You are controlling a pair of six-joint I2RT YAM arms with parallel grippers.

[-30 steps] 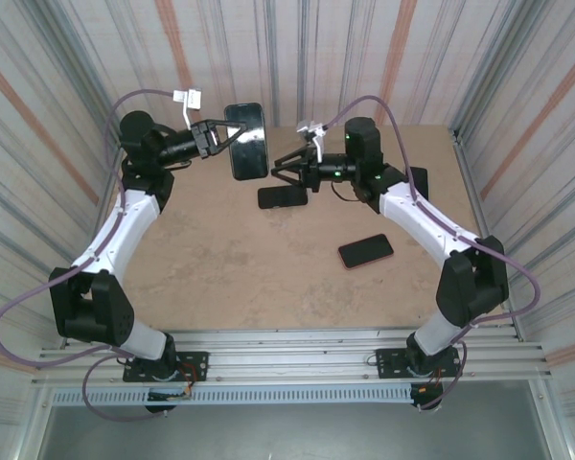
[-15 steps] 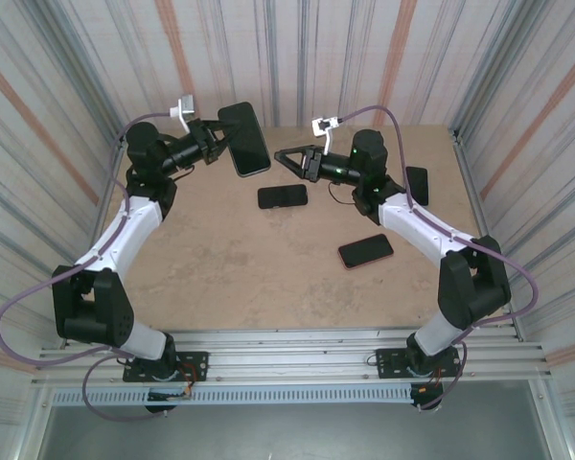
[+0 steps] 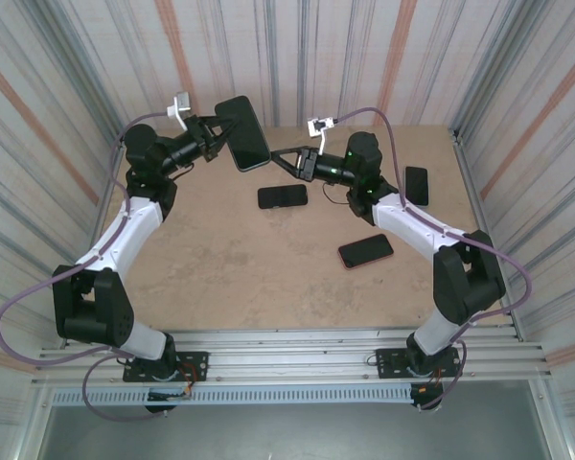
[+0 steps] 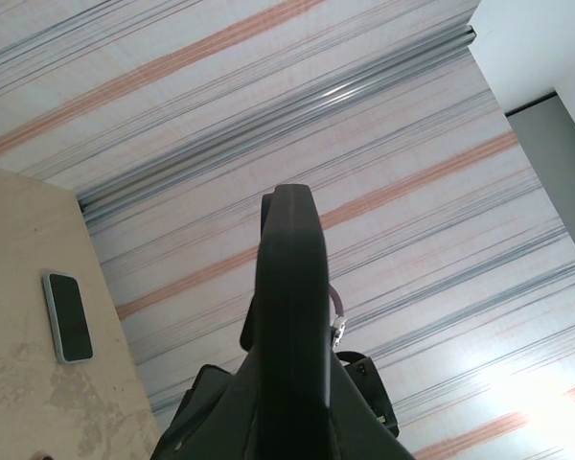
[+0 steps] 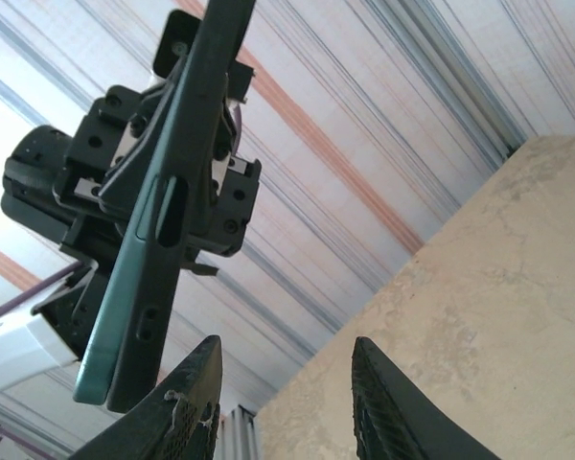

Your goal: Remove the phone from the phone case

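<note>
In the left wrist view, the edge-on phone (image 4: 289, 316) hides the left pincer (image 3: 220, 142) tips.

Dark phone (image 4: 289, 316) edge-on between left fingers (image 4: 206, 422), seemingly cased; second phone (image 4: 67, 317) on table (image 4: 19, 287).

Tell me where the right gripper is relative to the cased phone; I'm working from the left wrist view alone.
Observer: On the top view the right gripper hangs above the table, its tips close to the cased phone at its lower right corner; contact I cannot tell.
Operator: Open or shut?
Observer: Open: on the right wrist view its fingers stand apart, nothing between them.
Operator: What's underneath?
Observer: A black phone lies flat on the table below.
</note>
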